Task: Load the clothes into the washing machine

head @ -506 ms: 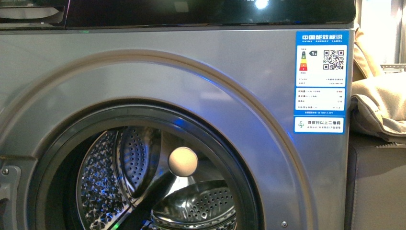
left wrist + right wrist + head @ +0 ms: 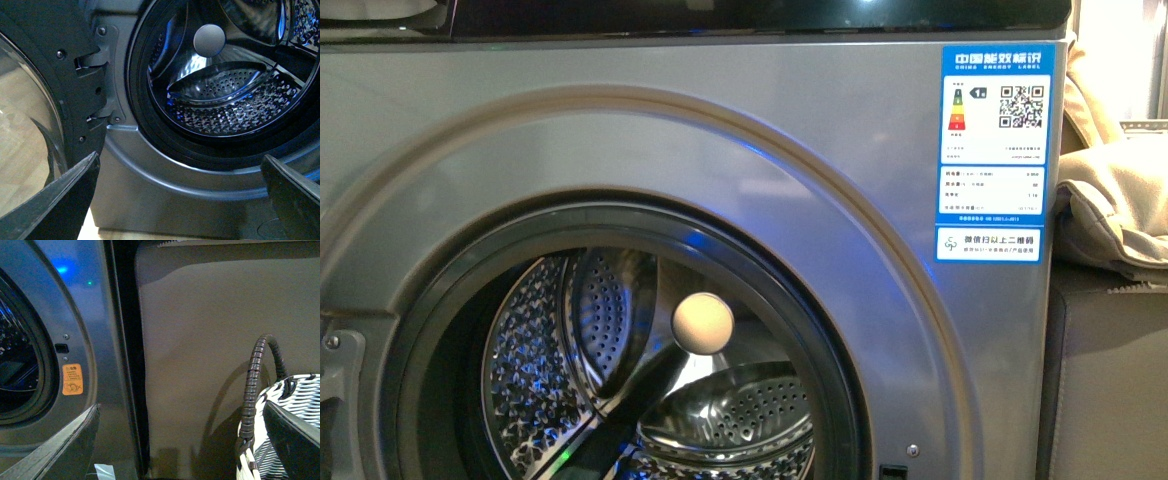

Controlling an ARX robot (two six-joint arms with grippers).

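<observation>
The silver-grey washing machine (image 2: 740, 180) fills the front view, its porthole open onto the shiny perforated drum (image 2: 620, 380). A blue-white energy label (image 2: 998, 150) sticks to its upper right. No clothes show in the drum. In the left wrist view my left gripper (image 2: 182, 200) is open and empty, low in front of the machine's porthole rim (image 2: 165, 145), with the drum (image 2: 235, 95) beyond. My right gripper (image 2: 182, 440) is open and empty, facing the gap between the machine's right edge (image 2: 100, 340) with its orange sticker (image 2: 72, 379) and a brown panel. Neither arm shows in the front view.
The open glass door (image 2: 30, 130) hangs on its hinge (image 2: 97, 75) beside the left gripper. A white woven basket (image 2: 290, 425) with a dark wrapped handle (image 2: 252, 385) sits by the right gripper. A brown panel (image 2: 210, 350) stands next to the machine, a beige cloth (image 2: 1115, 210) on top.
The front view has shifted slightly: the machine and its label sit a little higher and further right in the frame, and more of the drum shows.
</observation>
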